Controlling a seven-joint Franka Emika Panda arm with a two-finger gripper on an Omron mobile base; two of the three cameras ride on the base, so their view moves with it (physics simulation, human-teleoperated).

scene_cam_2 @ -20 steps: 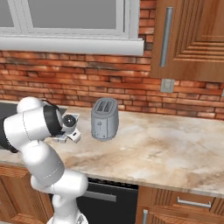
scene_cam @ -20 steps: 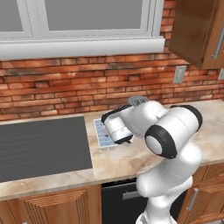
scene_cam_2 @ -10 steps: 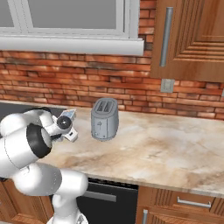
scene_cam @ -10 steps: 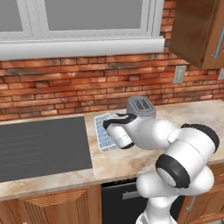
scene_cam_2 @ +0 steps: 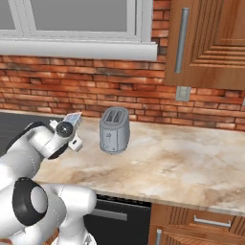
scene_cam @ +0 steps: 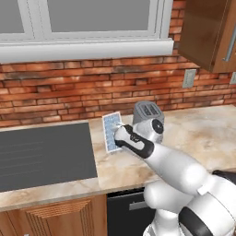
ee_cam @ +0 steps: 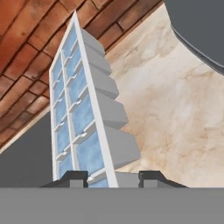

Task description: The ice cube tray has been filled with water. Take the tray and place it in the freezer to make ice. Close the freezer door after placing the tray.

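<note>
Gripping the tray [scene_cam: 112, 132] by one end, gripper [ee_cam: 111, 176] clamped on it, lifted and tilted above the counter [scene_cam: 203, 131] (water [ee_cam: 81, 114] in its cells), toaster [scene_cam: 146, 116] just beside.

**A home kitchen, rendered**

This is a domestic kitchen. A beige marbled stone counter [scene_cam_2: 177, 165] runs along a red brick back wall [scene_cam: 69, 92], under a wide white-framed window [scene_cam: 87, 23] with a pale sill. A flat dark grey cooktop [scene_cam: 41, 154] is set into the counter at the left of the left base view. A grey steel two-slot toaster [scene_cam_2: 115, 130] stands near the wall, with a grey wall socket [scene_cam_2: 182, 93] on the bricks. Brown wooden panelled cabinets [scene_cam_2: 210, 40] with bar handles hang above, more wooden fronts sit below, and a black built-in appliance front [scene_cam_2: 119, 222] fits under the counter.
</note>
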